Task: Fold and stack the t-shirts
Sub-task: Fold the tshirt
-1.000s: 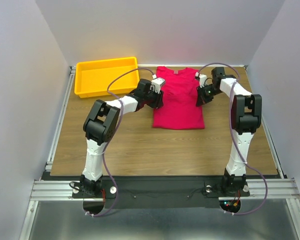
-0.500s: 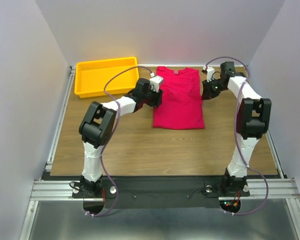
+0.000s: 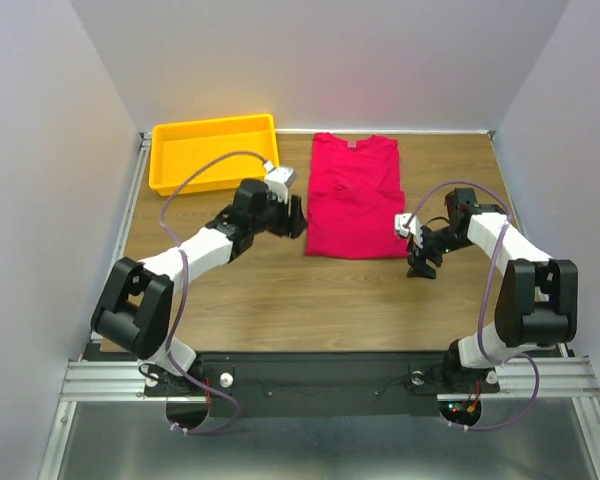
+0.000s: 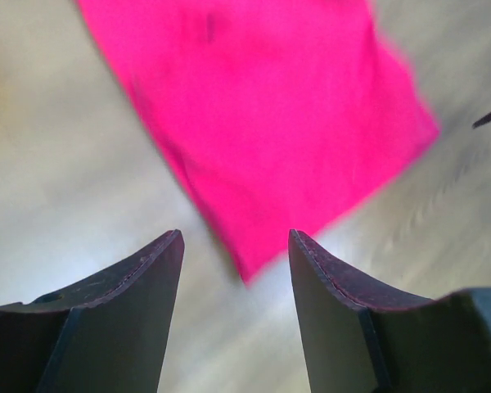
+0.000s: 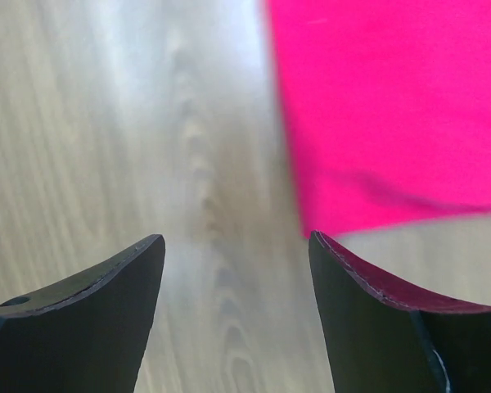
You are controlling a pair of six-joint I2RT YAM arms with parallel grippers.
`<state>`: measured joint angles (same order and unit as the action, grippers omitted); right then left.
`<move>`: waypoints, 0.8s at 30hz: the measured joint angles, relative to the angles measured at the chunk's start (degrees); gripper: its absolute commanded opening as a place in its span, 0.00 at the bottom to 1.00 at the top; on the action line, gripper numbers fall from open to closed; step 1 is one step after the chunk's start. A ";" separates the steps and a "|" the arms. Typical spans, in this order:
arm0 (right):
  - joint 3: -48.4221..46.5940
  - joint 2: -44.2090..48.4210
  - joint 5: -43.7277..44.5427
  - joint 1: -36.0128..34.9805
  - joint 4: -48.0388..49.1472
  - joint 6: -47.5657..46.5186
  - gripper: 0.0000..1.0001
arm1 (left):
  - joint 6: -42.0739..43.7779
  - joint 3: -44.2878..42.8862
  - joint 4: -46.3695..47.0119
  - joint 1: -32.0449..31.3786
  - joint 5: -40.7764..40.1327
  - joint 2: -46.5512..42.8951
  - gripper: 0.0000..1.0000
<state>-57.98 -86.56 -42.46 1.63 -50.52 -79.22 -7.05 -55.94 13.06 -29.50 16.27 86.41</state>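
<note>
1. t-shirt point(image 3: 354, 197): bright pink, lying flat on the far middle of the wooden tabletop point(image 3: 310, 300). its sides are turned in so that it forms a long upright rectangle, collar at the far end and hem at the near end.
2. neck label point(image 3: 353, 142): a small pale patch inside the collar. any writing on it is too small to read, and no other brand or print shows on the cloth.
3. left pincer point(image 3: 296, 215): just beside the left edge of the shirt, near its near left corner and apart from the cloth. in the left wrist view the two dark fingers stand spread with nothing between them, and the shirt's corner lies beyond the gap.
4. left arm: elbow low at the near left, forearm stretched far and to the right across the tabletop.
5. right pincer point(image 3: 421, 268): pointed down at bare wood just off the shirt's near right corner. in the right wrist view its fingers are wide apart and empty, with wood grain in the gap and the pink hem at the upper right.
6. right arm: elbow bent at the near right, forearm reaching left.
7. yellow tray point(image 3: 212, 155): at the far left corner, well apart from the shirt.
</note>
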 measured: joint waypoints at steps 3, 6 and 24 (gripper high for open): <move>2.93 -0.17 0.24 -0.37 -0.68 -4.85 0.78 | -5.09 7.30 -2.51 -0.57 0.63 0.17 0.66; 3.08 -0.20 0.26 -0.55 0.20 -5.97 0.78 | -5.77 11.19 -5.79 -2.82 0.09 0.22 0.67; -1.49 -5.79 0.61 -0.55 2.25 -6.10 0.78 | 64.98 18.95 4.85 -11.10 1.60 -2.54 0.64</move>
<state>-59.46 -92.36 -41.85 1.08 -48.27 -85.32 57.93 -36.99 17.91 -40.60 17.87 83.88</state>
